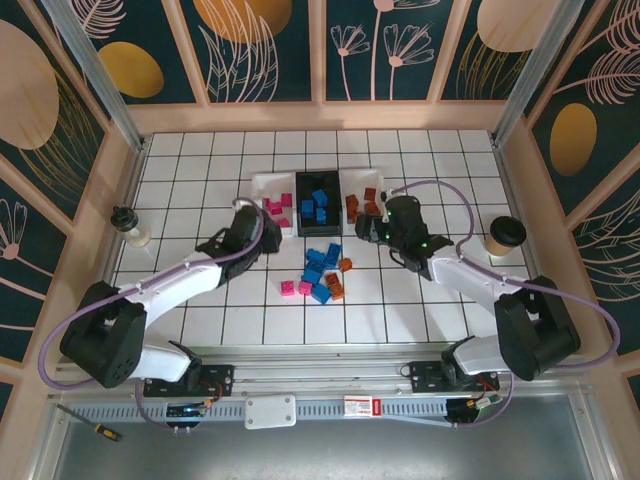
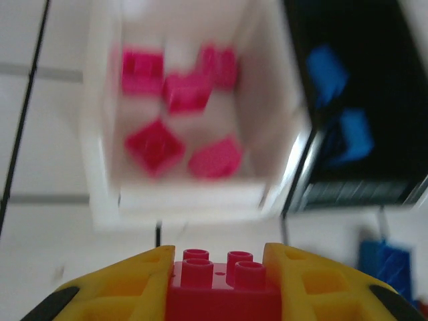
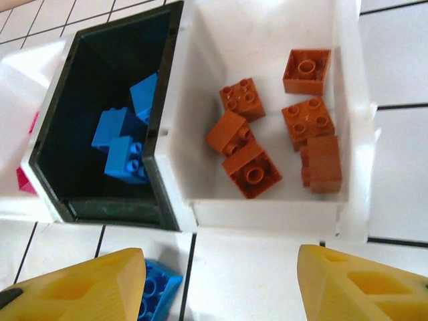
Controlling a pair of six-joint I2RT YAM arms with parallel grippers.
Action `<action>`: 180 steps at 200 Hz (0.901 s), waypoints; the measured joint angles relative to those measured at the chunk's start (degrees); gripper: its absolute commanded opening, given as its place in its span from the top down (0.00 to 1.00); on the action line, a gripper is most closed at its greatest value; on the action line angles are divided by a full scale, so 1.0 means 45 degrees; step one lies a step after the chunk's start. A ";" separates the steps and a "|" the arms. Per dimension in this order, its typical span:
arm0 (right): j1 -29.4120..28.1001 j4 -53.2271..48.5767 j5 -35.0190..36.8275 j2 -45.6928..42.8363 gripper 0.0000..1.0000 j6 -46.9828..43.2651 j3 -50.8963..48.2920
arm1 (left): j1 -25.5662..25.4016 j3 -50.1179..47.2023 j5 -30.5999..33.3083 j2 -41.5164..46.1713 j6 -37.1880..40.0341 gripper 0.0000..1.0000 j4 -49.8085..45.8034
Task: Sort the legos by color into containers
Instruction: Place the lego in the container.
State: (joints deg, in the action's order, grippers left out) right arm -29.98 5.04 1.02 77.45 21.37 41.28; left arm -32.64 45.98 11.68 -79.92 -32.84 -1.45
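1. The left fingers pinch a small magenta-pink plastic brick by its flat sides, before the white plastic tray of pink bricks left of the black rectangular tray.
2. The right fingers, spread and empty, hang before the white tray of orange-brown bricks right of the black tray.
3. We judge the loose bricks, heaped on the bench nearer than the black tray, light, rigid and slick; grip opposite flat walls.

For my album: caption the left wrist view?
The left end effector grips a pink brick near the white tray of pink bricks.
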 measured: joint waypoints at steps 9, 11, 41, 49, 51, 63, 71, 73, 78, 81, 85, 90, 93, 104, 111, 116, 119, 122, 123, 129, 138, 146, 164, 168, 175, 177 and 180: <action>-0.0121 0.0024 0.0005 -0.0160 0.38 0.0039 -0.0209 | 0.0199 0.0743 -0.0005 -0.0282 0.0068 0.72 0.0024; -0.0141 0.0019 0.0000 -0.0199 0.38 0.0049 -0.0257 | 0.0238 0.0937 -0.0010 -0.0359 0.0078 0.72 0.0053; -0.0607 0.0034 0.0092 -0.0733 0.38 0.0199 -0.0957 | 0.0879 0.3094 -0.0058 -0.2375 0.0253 0.73 0.0364; -0.0758 0.0039 0.0102 -0.0899 0.38 0.0243 -0.1151 | 0.1025 0.3575 -0.0068 -0.3007 0.0272 0.73 0.0355; -0.0801 0.0044 0.0097 -0.0942 0.38 0.0257 -0.1209 | 0.1049 0.3662 -0.0073 -0.3123 0.0282 0.73 0.0335; -0.1088 0.0034 0.0107 -0.1224 0.38 0.0316 -0.1477 | 0.1219 0.4352 -0.0121 -0.4133 0.0301 0.73 0.0272; -0.1277 0.0029 0.0107 -0.1404 0.38 0.0330 -0.1613 | 0.1292 0.4707 -0.0151 -0.4702 0.0301 0.72 0.0248; -0.1326 0.0024 0.0102 -0.1462 0.38 0.0330 -0.1642 | 0.1321 0.4799 -0.0155 -0.4852 0.0301 0.72 0.0238; -0.1477 0.0024 0.0102 -0.1603 0.38 0.0325 -0.1734 | 0.1360 0.4993 -0.0160 -0.5149 0.0301 0.71 0.0160; -0.1559 0.0024 0.0102 -0.1695 0.38 0.0325 -0.1787 | 0.1384 0.5110 -0.0155 -0.5343 0.0301 0.70 0.0131; -0.1671 0.0024 0.0097 -0.1807 0.38 0.0325 -0.1846 | 0.1428 0.5241 -0.0160 -0.5542 0.0301 0.69 0.0073; -0.1826 0.0024 0.0102 -0.1962 0.38 0.0325 -0.1928 | 0.1472 0.5416 -0.0160 -0.5804 0.0301 0.68 0.0015; -0.1894 0.0024 0.0092 -0.2040 0.37 0.0330 -0.1967 | 0.1486 0.5479 -0.0170 -0.5906 0.0301 0.67 -0.0010; -0.2161 0.0029 0.0092 -0.2302 0.38 0.0330 -0.2108 | 0.1559 0.5761 -0.0204 -0.6324 0.0291 0.63 -0.0141; -0.2317 0.0034 0.0087 -0.2438 0.37 0.0345 -0.2191 | 0.1603 0.5931 -0.0243 -0.6533 0.0287 0.59 -0.0219; -0.2429 0.0034 0.0092 -0.2521 0.37 0.0374 -0.2244 | 0.1617 0.6042 -0.0253 -0.6645 0.0311 0.56 -0.0277; -0.2482 0.0034 0.0092 -0.2555 0.37 0.0379 -0.2278 | 0.1632 0.6115 -0.0253 -0.6713 0.0287 0.53 -0.0301; -0.2540 0.0034 0.0092 -0.2584 0.37 0.0398 -0.2297 | 0.1651 0.6173 -0.0282 -0.6761 0.0345 0.50 -0.0330; -0.2555 0.0034 0.0092 -0.2589 0.37 0.0403 -0.2302 | 0.1656 0.6188 -0.0282 -0.6771 0.0330 0.49 -0.0335; -0.2647 0.0063 0.0092 -0.2608 0.37 0.0452 -0.2356 | 0.1671 0.6266 -0.0321 -0.6829 0.0359 0.44 -0.0384; -0.2788 0.0141 0.0087 -0.2603 0.37 0.0573 -0.2429 | 0.1681 0.6314 -0.0403 -0.6834 0.0248 0.37 -0.0418; -0.2880 0.0180 0.0087 -0.2599 0.37 0.0675 -0.2501 | 0.1685 0.6368 -0.0486 -0.6819 0.0233 0.31 -0.0398; -0.3055 0.0374 0.0087 -0.2385 0.37 0.0835 -0.2550 | 0.1685 0.6295 -0.0991 -0.6543 0.0151 0.20 -0.0374; -0.3089 0.0466 0.0083 -0.2307 0.37 0.0894 -0.2550 | 0.1685 0.6227 -0.1088 -0.6397 0.0117 0.19 -0.0359; -0.3162 0.0612 0.0083 -0.2113 0.37 0.0967 -0.2550 | 0.1685 0.6018 -0.1331 -0.6008 0.0053 0.18 -0.0311; -0.3191 0.0646 0.0087 -0.2045 0.37 0.0976 -0.2550 | 0.1685 0.5960 -0.1413 -0.5897 0.0029 0.17 -0.0301; -0.3215 0.0680 0.0078 -0.1967 0.37 0.1001 -0.2550 | 0.1685 0.5848 -0.1472 -0.5688 -0.0049 0.16 -0.0272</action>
State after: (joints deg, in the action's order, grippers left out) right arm -44.45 8.10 1.37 68.60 25.87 29.80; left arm -25.06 72.29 5.06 -105.51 -33.06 -2.68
